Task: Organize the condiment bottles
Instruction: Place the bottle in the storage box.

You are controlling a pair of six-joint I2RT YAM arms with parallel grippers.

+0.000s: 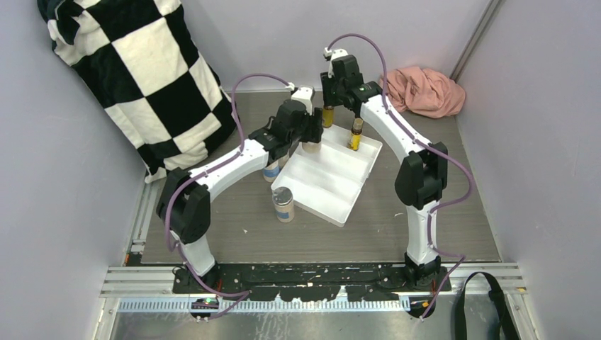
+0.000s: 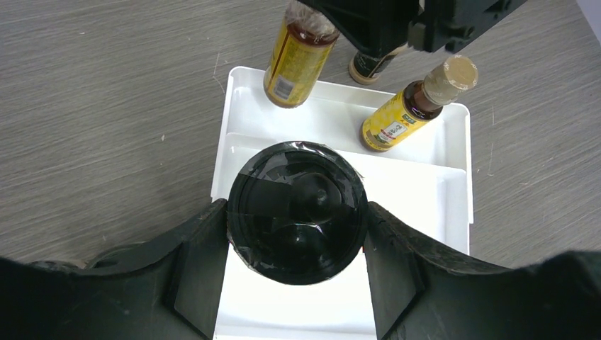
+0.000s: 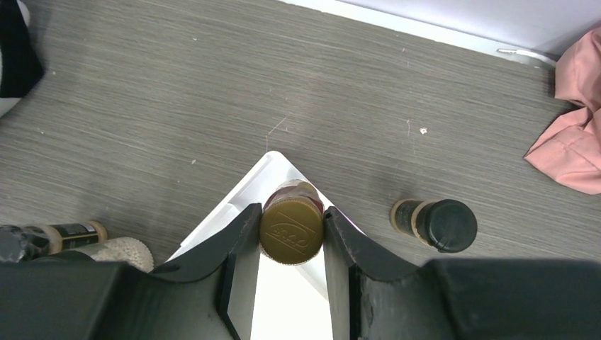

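My left gripper [image 2: 296, 237] is shut on a wide jar with a black lid [image 2: 296, 211], held over the white tray [image 2: 425, 191]. In the top view this gripper [image 1: 310, 134] is at the tray's left far side. My right gripper [image 3: 291, 237] is shut on the gold-brown cap of a slim amber bottle [image 3: 291, 228], over the tray's far corner [image 3: 273, 164]. That bottle also shows in the left wrist view [image 2: 296, 60] and the top view [image 1: 328, 115]. A second amber bottle [image 2: 411, 106] stands in the tray's far compartment.
A silver-lidded jar [image 1: 283, 204] stands on the table left of the tray [image 1: 333, 185]; another jar [image 1: 271, 170] is under my left arm. A small dark bottle with a black cap [image 3: 436, 223] stands beyond the tray. A pink cloth [image 1: 425, 91] lies far right, a checkered blanket [image 1: 142, 64] far left.
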